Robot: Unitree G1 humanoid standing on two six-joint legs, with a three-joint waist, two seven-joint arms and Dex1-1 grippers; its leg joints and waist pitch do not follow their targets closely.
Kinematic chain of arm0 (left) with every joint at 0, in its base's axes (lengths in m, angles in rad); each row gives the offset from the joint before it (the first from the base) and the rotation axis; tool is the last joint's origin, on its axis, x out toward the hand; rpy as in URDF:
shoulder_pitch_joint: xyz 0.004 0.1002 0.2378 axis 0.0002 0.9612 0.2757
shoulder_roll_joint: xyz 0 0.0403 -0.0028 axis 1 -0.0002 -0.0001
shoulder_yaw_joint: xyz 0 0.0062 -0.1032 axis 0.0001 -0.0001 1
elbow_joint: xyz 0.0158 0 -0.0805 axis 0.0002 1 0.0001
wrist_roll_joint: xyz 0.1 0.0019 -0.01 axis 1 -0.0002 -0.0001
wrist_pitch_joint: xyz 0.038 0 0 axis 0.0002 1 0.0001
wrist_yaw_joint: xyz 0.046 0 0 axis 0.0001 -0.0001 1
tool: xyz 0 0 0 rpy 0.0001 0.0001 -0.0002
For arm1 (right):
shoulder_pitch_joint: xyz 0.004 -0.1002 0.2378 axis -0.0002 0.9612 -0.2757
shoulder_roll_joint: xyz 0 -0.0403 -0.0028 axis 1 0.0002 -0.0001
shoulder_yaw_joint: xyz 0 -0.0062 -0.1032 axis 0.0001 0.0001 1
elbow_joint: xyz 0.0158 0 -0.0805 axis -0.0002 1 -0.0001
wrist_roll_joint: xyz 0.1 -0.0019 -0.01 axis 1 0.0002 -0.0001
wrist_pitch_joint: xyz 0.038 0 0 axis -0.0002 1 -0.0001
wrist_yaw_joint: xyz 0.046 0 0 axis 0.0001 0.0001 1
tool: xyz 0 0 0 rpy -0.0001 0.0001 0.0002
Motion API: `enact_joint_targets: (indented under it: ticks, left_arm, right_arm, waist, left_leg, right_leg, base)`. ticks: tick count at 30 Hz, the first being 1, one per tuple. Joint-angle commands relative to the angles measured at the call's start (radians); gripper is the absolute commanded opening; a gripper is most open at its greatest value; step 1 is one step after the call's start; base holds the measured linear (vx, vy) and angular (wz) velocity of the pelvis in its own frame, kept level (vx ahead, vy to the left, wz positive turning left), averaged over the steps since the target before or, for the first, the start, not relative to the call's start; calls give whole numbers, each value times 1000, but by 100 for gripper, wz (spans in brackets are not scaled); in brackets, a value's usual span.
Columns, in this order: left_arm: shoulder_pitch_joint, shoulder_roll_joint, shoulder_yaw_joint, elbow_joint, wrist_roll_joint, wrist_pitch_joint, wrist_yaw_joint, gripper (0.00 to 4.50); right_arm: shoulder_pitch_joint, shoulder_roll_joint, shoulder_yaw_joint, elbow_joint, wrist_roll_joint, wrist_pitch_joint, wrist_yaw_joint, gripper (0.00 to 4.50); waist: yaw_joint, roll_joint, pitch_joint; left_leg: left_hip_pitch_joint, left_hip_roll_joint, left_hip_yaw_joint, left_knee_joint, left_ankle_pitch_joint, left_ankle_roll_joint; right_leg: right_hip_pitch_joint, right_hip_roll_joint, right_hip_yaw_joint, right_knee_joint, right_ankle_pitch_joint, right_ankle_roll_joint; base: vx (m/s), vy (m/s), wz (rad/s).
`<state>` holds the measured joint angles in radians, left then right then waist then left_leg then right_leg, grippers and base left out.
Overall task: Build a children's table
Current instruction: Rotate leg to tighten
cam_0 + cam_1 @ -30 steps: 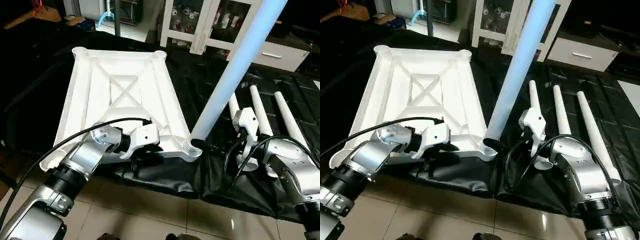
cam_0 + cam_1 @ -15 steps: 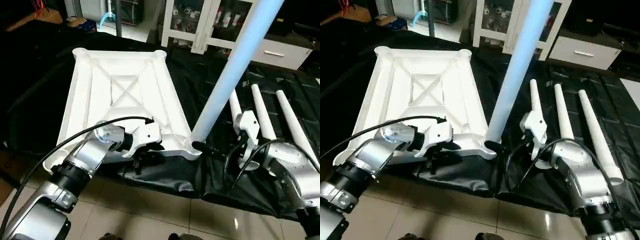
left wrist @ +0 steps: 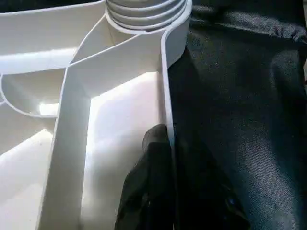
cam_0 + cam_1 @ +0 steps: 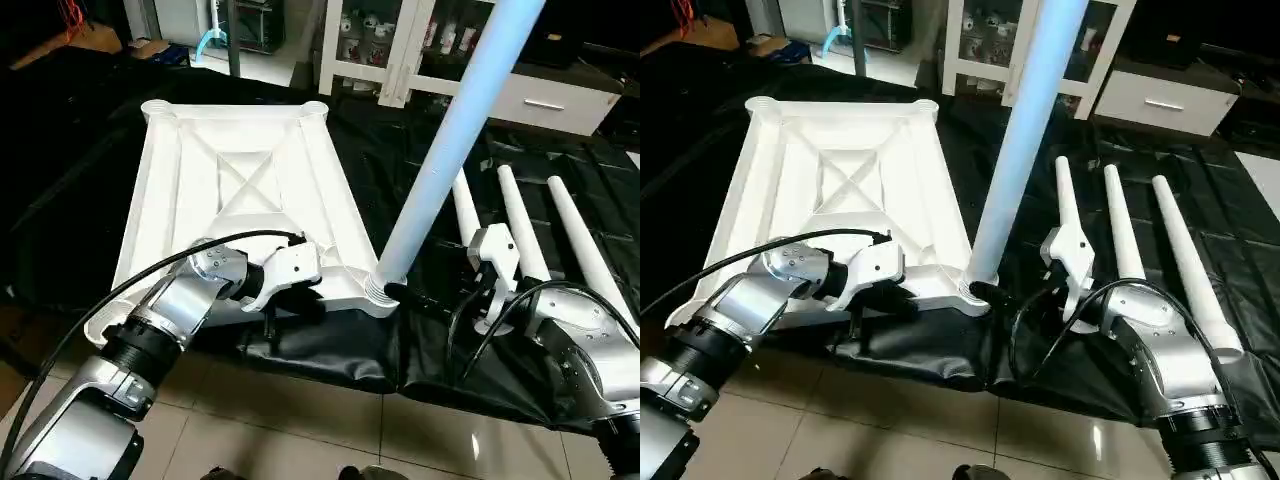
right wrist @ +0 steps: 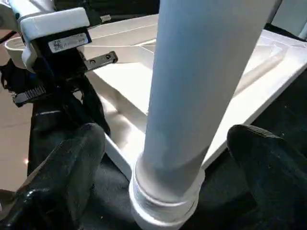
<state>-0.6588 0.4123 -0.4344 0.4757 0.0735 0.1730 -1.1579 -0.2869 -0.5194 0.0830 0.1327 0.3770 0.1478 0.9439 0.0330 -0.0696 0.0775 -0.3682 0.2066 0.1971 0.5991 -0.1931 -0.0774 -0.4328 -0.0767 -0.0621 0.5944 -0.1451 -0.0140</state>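
The children's table top [image 4: 240, 180] lies underside up on black cloth, its X ribs showing. One white leg [image 4: 450, 150] stands upright in the near right corner socket [image 4: 380, 290]. My left gripper [image 3: 165, 143] is shut on the top's near rim, one black finger on each side of the thin wall, just beside that socket. My right gripper [image 5: 168, 163] is open. Its fingers [image 5: 62, 177] stand on either side of the upright leg's base, apart from it. Three more legs [image 4: 520, 230] lie side by side on the cloth to the right.
A white glass-door cabinet [image 4: 380, 40] and a white drawer unit [image 4: 550, 100] stand behind the work area. The black cloth [image 4: 330, 350] hangs over the near edge above the tiled floor [image 4: 300, 430]. My left arm's black cable [image 4: 150, 275] loops over the top's near end.
My left gripper has closed down on the near rim. The view has shifted a little. The right gripper stays open around the leg.
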Motion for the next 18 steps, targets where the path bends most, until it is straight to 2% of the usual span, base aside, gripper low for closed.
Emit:
enact_joint_targets:
  ticks: [1, 7, 12, 13, 16, 17, 18]
  left_arm:
    - [14, -3, -14, 9, 4, 1, -23, 4]
    - [49, 7, -29, -55, -10, 13, -63, 4]
    - [56, 4, -34, -67, -9, 14, -60, 4]
    - [59, 3, -33, -74, -10, 16, -60, 4]
    - [64, 6, -35, -76, -7, 12, -61, 4]
    - [65, 7, -35, -76, -6, 11, -61, 0]
    - [66, 7, -34, -78, -6, 12, -61, 0]
  right_arm:
    - [-15, -7, -27, 10, -9, 1, 5, 450]
    - [-67, -5, 7, 78, -22, 2, 53, 450]
    - [-95, 1, 24, 119, -33, 6, 68, 450]
    - [-105, -1, 33, 133, -28, 18, 94, 450]
    - [-113, -1, 44, 143, -17, 32, 129, 450]
    - [-115, -2, 47, 147, -15, 32, 139, 420]
    - [-116, -2, 49, 148, -15, 31, 143, 420]
  waist:
    - [-5, 5, -52]
    - [-6, 8, -53]
    - [-4, 10, -54]
    - [-5, 4, -54]
    - [-5, 7, -52]
    - [-5, 6, -51]
    - [-4, 2, -52]
  left_leg:
    - [11, 26, -16, -80, -290, 42]
    - [9, 29, -15, -81, -270, 44]
    - [13, 29, -10, -78, -240, 48]
    - [10, 29, -10, -78, -234, 55]
    - [9, 30, -11, -79, -239, 58]
    - [9, 30, -11, -79, -242, 57]
    - [10, 30, -12, -79, -244, 56]
  right_leg:
    - [42, -55, 41, -92, -455, -131]
    - [46, -55, 43, -83, -384, -164]
    - [45, -52, 45, -75, -316, -191]
    - [48, -54, 44, -73, -316, -198]
    - [48, -55, 45, -76, -342, -187]
    - [47, -55, 45, -77, -348, -184]
    - [47, -56, 45, -77, -359, -182]
  base:
    - [0, 0, 0]
    - [0, 0, 0]
    - [0, 0, 0]
    - [0, 0, 0]
    - [0, 0, 0]
    - [0, 0, 0]
    - [0, 0, 0]
